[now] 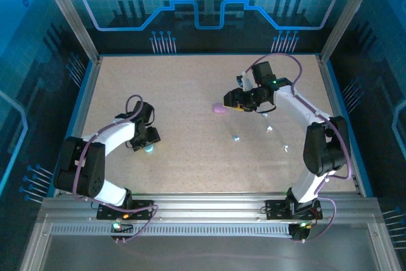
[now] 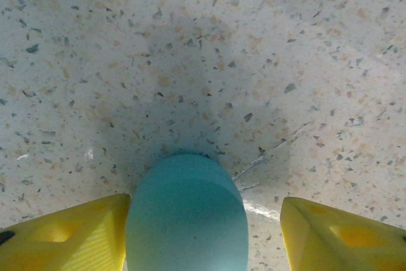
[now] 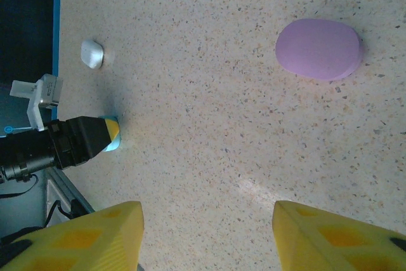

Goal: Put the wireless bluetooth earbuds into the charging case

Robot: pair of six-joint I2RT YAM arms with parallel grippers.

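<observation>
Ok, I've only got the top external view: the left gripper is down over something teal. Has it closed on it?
Observer: Not fully. In the left wrist view the teal rounded plastic case sits inside the left gripper; one yellow finger touches it, the other stands clear.
Operator: Is the right gripper holding anything?
Observer: No. Its wrist view has the right gripper open over bare speckled table, the lilac oval plastic case ahead, untouched.
Operator: Any stray earbud?
Observer: The right wrist view has a small white rounded plastic piece, likely an earbud, near the table's blue edge, apart from the left gripper.
</observation>
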